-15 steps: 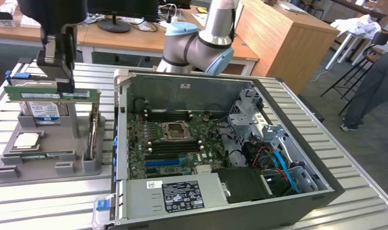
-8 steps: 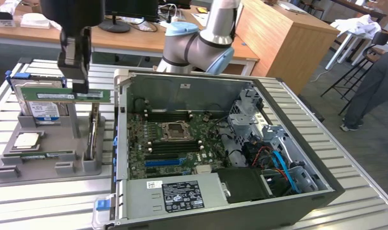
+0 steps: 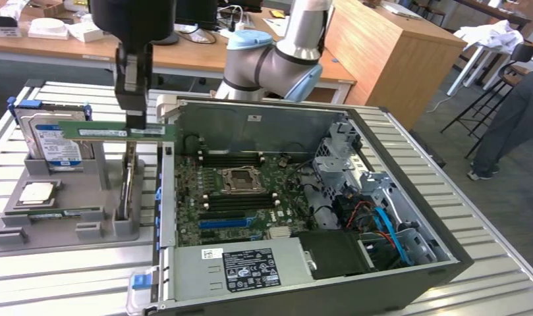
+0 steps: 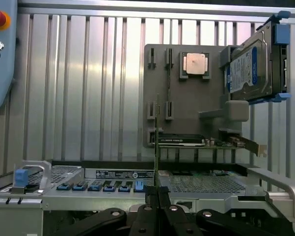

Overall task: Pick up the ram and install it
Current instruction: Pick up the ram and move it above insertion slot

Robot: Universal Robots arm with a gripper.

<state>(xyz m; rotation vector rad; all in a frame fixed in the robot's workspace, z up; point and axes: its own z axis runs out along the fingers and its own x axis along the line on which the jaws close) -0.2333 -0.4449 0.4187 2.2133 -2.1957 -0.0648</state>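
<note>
While the pincer (image 3: 136, 125) is closed tight on the ram (image 3: 95, 132), the stick lies level across the frame's upper left, with the motherboard (image 3: 240, 197) toward lower right.

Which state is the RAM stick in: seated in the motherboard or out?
Out: the shut hand holds the RAM stick level above the grey holder tray, outside the case.

— What colour is the ram (image 3: 112, 131)?
— Green, with a pale label. The hand (image 3: 136, 122) is black.
— And the hard drive (image 3: 55, 141)?
— Silver, with a blue-and-white label and blue caddy clips. The holder tray (image 3: 47, 232) is plain grey, the CPU (image 3: 36, 192) silver-topped.
— The tabletop (image 3: 73, 283)?
— Silvery metal, ribbed in parallel stripes.
— The motherboard (image 3: 196, 197)?
— Green, with black slots and one blue. The robot arm (image 3: 288, 52) is silver with pale blue caps.
</note>
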